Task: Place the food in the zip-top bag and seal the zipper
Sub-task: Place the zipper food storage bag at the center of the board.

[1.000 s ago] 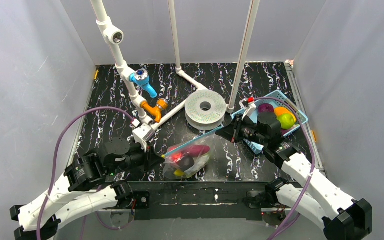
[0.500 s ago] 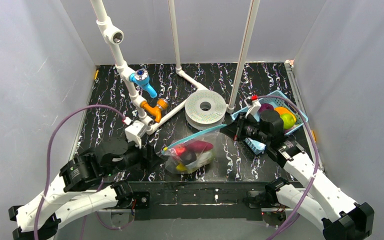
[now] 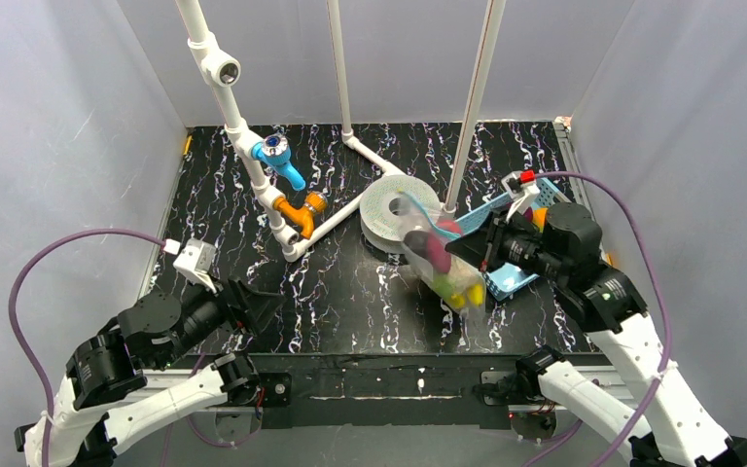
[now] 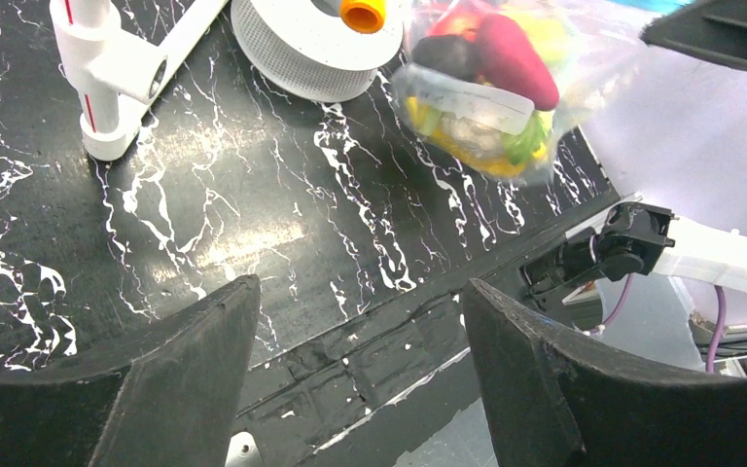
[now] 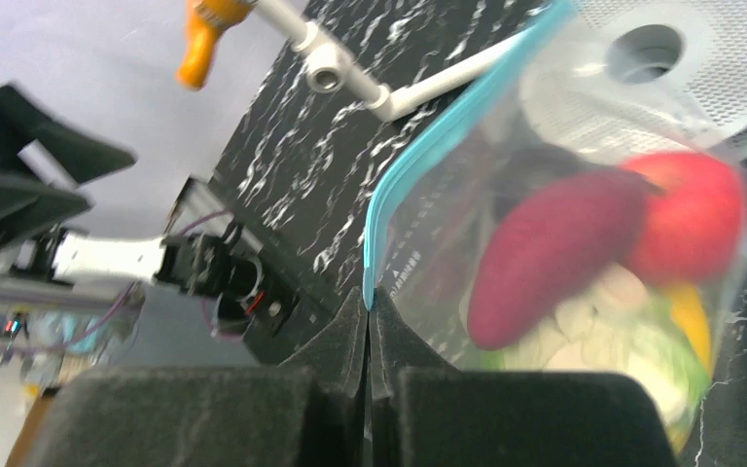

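The zip-top bag [image 3: 436, 261] hangs in the air in front of the basket, with the food inside it: a maroon piece [image 5: 550, 255], a red apple [image 5: 693, 212], and yellow and green pieces [image 3: 459, 292]. My right gripper [image 5: 369, 304] is shut on the near end of the teal zipper [image 5: 420, 156]; from above the right gripper [image 3: 455, 251] shows beside the bag. My left gripper [image 4: 358, 292] stands open and empty over the table's near edge, far left of the bag [image 4: 486, 78]. In the top view the left gripper [image 3: 265, 307] is well apart from the bag.
A light-blue mesh basket [image 3: 512, 283] sits at the right, largely behind the right arm. A white spool [image 3: 394, 209] lies just behind the bag. A white pipe rig with a blue valve [image 3: 277, 156] and an orange valve [image 3: 302, 207] stands at the back left.
The left gripper opened, let go of the bag and drew back to the left. The right gripper lifted the bag off the table and carried it right, towards the spool and basket.
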Controlling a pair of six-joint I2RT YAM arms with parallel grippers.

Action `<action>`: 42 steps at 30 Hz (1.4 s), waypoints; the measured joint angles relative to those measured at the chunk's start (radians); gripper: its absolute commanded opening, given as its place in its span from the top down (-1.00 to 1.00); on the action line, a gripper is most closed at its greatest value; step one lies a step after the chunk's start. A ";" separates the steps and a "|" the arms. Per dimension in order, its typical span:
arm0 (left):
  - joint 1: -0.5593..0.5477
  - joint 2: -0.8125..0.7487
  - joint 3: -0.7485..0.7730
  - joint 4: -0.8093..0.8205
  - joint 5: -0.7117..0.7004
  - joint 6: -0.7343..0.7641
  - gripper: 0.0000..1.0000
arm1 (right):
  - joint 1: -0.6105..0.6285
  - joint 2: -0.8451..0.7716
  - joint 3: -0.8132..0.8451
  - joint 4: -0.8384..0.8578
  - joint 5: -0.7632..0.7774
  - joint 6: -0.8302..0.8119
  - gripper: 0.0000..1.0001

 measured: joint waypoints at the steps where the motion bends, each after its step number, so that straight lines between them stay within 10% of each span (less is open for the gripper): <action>1: 0.000 -0.002 0.003 0.000 -0.002 0.000 -0.52 | 0.000 -0.011 0.023 -0.036 -0.026 -0.014 0.97; 11: 0.000 0.017 0.006 0.008 -0.014 0.004 -0.52 | 0.015 0.005 0.133 -0.126 -0.329 -0.015 0.97; 26: 0.000 0.047 0.000 0.017 -0.020 -0.012 -0.53 | 0.381 0.412 0.010 0.643 -0.349 0.403 0.97; 34: 0.000 0.035 -0.002 0.007 -0.032 -0.019 -0.52 | 0.373 0.372 -0.079 0.772 -0.227 0.511 0.97; 42: 0.000 0.034 -0.002 0.006 -0.032 -0.032 -0.53 | 0.198 0.116 -0.373 0.470 0.180 0.606 0.97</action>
